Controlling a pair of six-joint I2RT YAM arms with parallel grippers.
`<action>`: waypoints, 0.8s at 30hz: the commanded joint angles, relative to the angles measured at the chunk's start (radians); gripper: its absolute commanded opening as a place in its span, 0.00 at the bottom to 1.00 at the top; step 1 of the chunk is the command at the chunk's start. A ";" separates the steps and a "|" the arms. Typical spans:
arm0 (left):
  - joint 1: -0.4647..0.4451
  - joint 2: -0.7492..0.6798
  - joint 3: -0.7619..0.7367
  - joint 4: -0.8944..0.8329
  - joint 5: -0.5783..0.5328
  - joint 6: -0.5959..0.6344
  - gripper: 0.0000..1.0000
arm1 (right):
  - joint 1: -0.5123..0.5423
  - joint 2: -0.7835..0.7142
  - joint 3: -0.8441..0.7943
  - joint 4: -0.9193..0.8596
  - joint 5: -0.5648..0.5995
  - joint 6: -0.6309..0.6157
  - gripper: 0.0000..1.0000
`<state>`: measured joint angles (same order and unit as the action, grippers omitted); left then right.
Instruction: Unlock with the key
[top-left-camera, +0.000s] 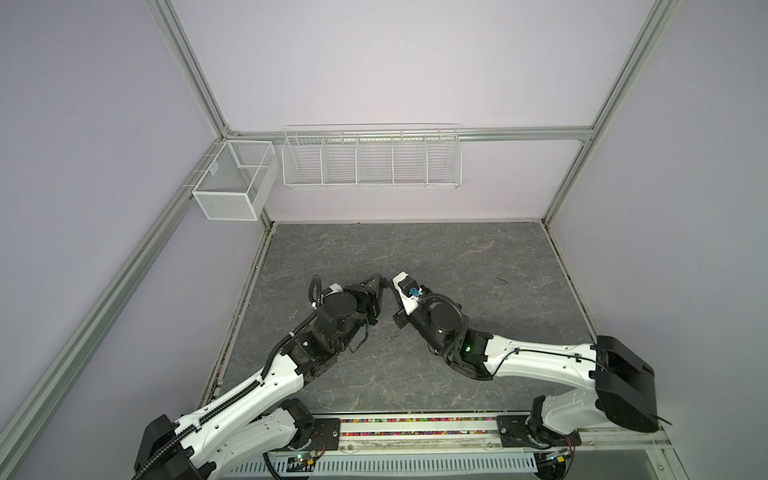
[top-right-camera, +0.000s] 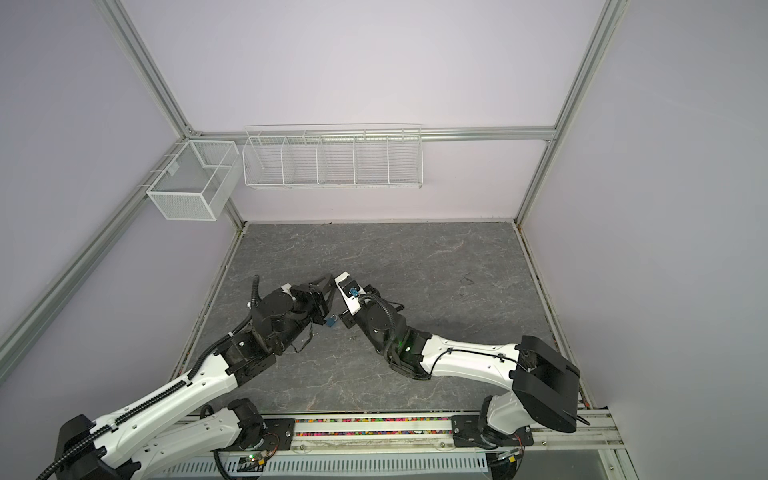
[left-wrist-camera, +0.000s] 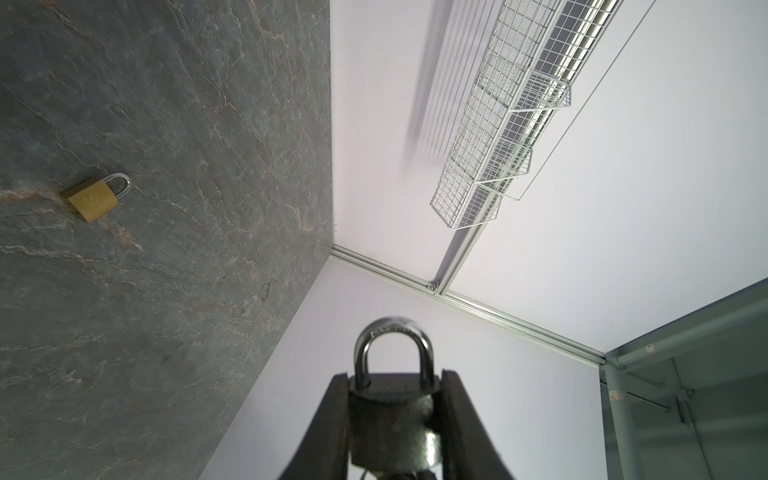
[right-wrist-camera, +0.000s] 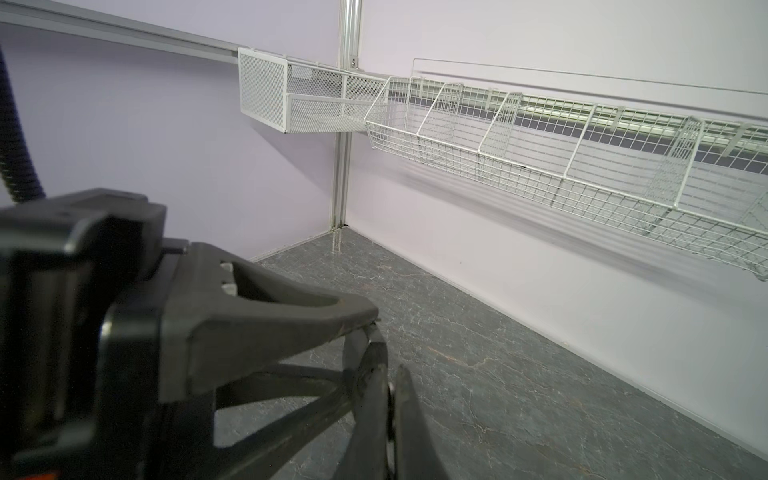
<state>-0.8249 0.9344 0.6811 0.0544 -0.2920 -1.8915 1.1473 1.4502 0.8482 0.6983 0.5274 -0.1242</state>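
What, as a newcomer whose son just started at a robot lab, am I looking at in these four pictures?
Two robot arms, the left arm and the right arm, stand at the near edge of a grey table. Two pictures look down from one camera head overhead; the other two come from a small camera on each arm's wrist. Each arm ends in a two-fingered end effector. The left end effector is clamped on a dark padlock, its loop closed. The right end effector is shut close beside it; whether it holds the key cannot be seen. A brass padlock lies on the table, and so does something small and blue, too small to identify. White wire baskets hang on the walls.
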 joint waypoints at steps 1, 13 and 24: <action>0.001 -0.019 0.000 0.025 -0.030 -0.011 0.00 | 0.010 -0.011 -0.015 0.008 0.004 0.022 0.07; 0.006 -0.033 0.012 -0.143 -0.013 0.255 0.00 | -0.167 -0.109 0.082 -0.684 -0.111 0.548 0.07; -0.050 0.064 0.018 -0.257 0.073 0.558 0.00 | -0.241 -0.128 0.037 -0.802 -0.174 0.794 0.06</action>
<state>-0.8436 0.9718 0.6830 -0.1940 -0.2375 -1.4414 0.9348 1.3396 0.9028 -0.0689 0.3954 0.5491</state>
